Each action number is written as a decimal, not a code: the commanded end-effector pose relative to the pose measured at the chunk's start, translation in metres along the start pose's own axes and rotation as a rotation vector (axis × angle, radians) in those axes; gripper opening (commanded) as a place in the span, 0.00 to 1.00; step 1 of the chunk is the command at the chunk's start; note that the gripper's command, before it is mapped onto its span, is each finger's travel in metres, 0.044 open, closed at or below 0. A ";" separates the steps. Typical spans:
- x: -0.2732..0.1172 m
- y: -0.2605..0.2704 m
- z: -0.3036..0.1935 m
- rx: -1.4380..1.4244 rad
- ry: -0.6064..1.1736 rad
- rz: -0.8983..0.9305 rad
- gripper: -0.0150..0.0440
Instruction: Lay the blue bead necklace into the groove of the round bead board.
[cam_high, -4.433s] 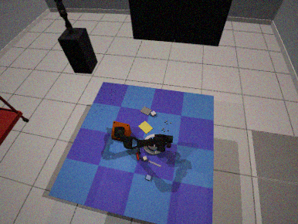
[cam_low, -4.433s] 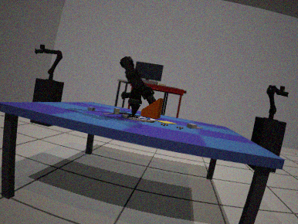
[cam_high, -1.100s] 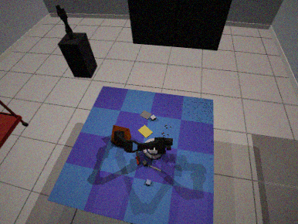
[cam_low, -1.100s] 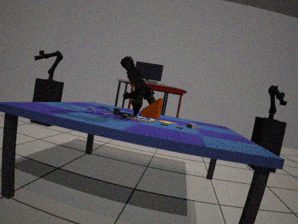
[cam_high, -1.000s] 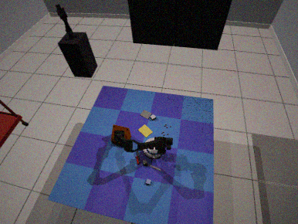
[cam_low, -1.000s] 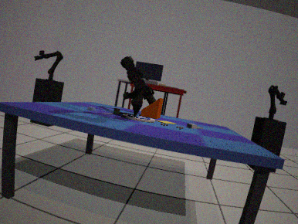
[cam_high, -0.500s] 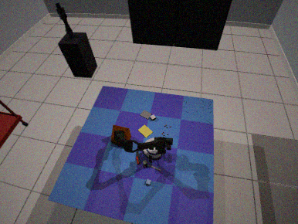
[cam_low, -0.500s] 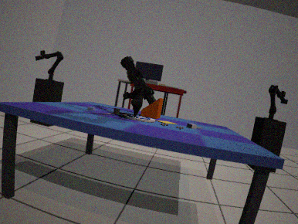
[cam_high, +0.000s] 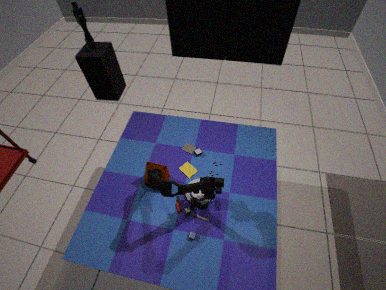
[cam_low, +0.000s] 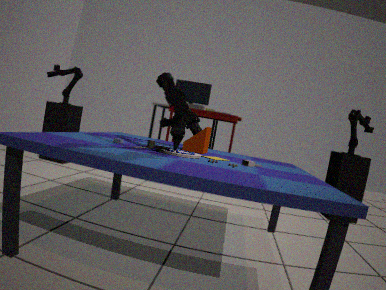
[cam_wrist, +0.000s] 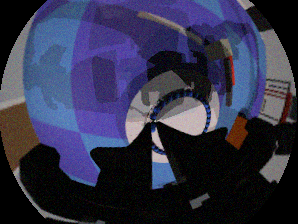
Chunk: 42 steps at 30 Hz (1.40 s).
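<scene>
The blue bead necklace (cam_wrist: 207, 114) lies as a ring over the white round bead board (cam_wrist: 192, 123) (cam_high: 202, 195) (cam_low: 192, 156); its beads show as a blue and dark curve. My gripper (cam_wrist: 153, 124) (cam_low: 176, 148) is low over the board, its fingertips together on the necklace's left side in the wrist view, shut on the beads there. The lower part of the ring is partly hidden behind the fingers. Whether the beads sit in the groove or slightly above it I cannot tell. In the top view the arm covers part of the board and the fingertips cannot be made out.
An orange open holder (cam_high: 156, 169) (cam_low: 197, 142) (cam_wrist: 237, 132) stands near the arm's base. A yellow square (cam_high: 188, 169), a grey tile (cam_high: 188, 148) and a small block (cam_high: 198, 151) lie behind the board. A red item (cam_high: 178, 206), a thin stick (cam_high: 201, 218) and a small cube (cam_high: 192, 235) lie in front.
</scene>
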<state>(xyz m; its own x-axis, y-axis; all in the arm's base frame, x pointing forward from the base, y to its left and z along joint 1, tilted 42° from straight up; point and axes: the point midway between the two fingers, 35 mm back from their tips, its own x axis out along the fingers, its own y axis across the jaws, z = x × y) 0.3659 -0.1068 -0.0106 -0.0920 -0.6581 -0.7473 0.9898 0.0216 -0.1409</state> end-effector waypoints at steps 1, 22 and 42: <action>-0.001 0.005 0.000 0.004 -0.003 0.001 0.25; 0.004 0.005 0.000 0.011 0.000 0.003 0.70; -0.001 0.005 0.000 0.004 -0.003 0.001 1.00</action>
<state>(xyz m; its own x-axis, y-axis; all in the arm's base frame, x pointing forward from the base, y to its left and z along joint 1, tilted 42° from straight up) 0.3706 -0.1063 -0.0114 -0.0912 -0.6595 -0.7461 0.9898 0.0221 -0.1406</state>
